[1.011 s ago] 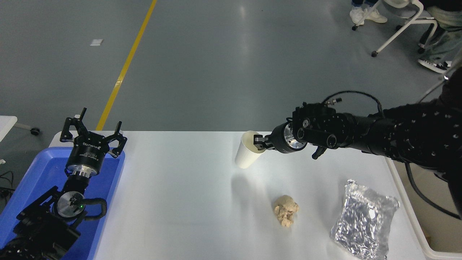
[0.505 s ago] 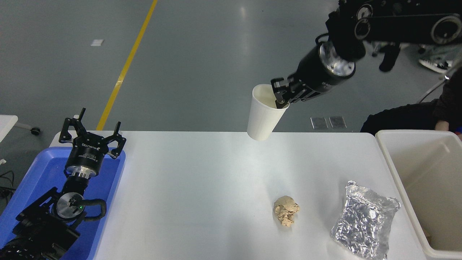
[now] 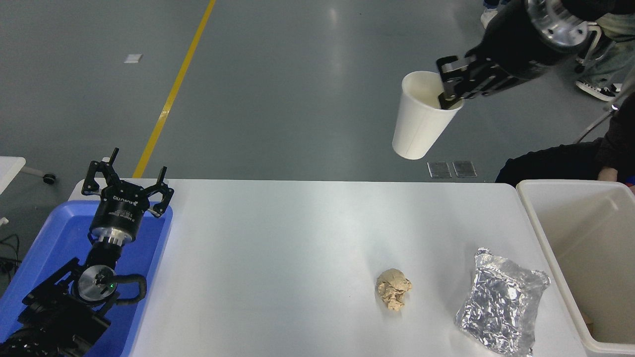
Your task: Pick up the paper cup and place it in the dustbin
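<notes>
The white paper cup (image 3: 419, 119) hangs high in the air, tilted, above and beyond the table's far right edge. My right gripper (image 3: 449, 91) is shut on its rim, one finger inside the cup and one outside, with the arm coming in from the top right. The off-white dustbin (image 3: 538, 223) stands at the table's right edge, below and to the right of the cup. My left gripper (image 3: 128, 181) is open and parked over the blue tray at the lower left.
A crumpled tan paper wad (image 3: 393, 288) and a crinkled silver foil bag (image 3: 501, 302) lie on the white table's (image 3: 278, 258) front right. The blue tray (image 3: 59, 238) sits at the left edge. A person's legs and a chair show at the top right.
My right gripper has lifted the cup from just above the table's far edge, carrying it up and to the right towards the dustbin. The left arm has not moved.
</notes>
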